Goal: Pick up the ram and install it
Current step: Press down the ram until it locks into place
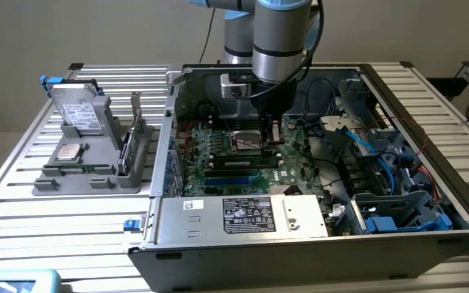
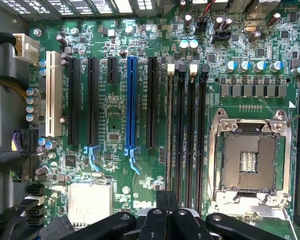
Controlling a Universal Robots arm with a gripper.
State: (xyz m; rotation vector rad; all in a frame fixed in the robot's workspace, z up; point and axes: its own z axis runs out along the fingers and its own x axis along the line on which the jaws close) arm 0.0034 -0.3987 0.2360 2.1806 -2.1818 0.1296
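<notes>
Ram (image 2: 169, 130) — we read it as seated edge-on in the outermost memory slot, between the black expansion slot (image 2: 152, 102) and the bare CPU socket (image 2: 250, 160). Gripper (image 2: 166, 205) pressed together, pinching nothing, over that slot's end. Pickup and placing look done — latching we can't confirm.

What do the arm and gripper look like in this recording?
The arm is made of silver-grey cylinders with light blue joint caps, and a black cable runs alongside it. The gripper is black, with small silver screws on its links.
</notes>
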